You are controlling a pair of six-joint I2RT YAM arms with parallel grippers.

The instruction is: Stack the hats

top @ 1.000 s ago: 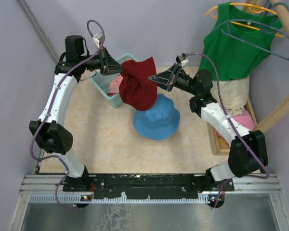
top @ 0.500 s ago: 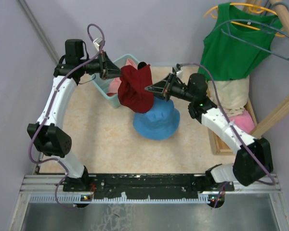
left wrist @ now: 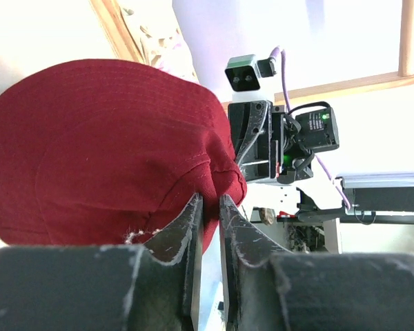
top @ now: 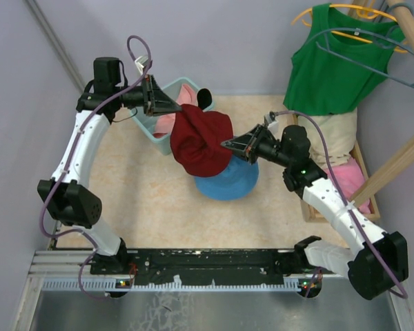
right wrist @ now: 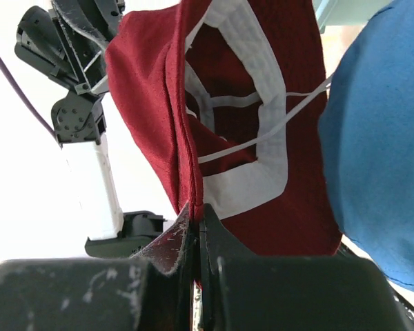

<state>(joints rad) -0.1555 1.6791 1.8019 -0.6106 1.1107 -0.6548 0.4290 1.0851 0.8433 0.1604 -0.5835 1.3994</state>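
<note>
The red hat hangs between both arms. The right gripper pinches its brim at 3 o'clock. The left gripper, at 11, has jaws barely parted around the fabric, grip unclear. The blue hat lies below, toward 5.

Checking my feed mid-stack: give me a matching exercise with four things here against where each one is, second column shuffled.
Things:
1. red hat
2. blue hat
3. basket
4. green top

Places:
A. hanging at far right
B. in the air, pinched by the right claw
C. rear left, pink fabric inside
D. lying flat beneath the raised hat

Pairs: 1-B; 2-D; 3-C; 4-A
</note>
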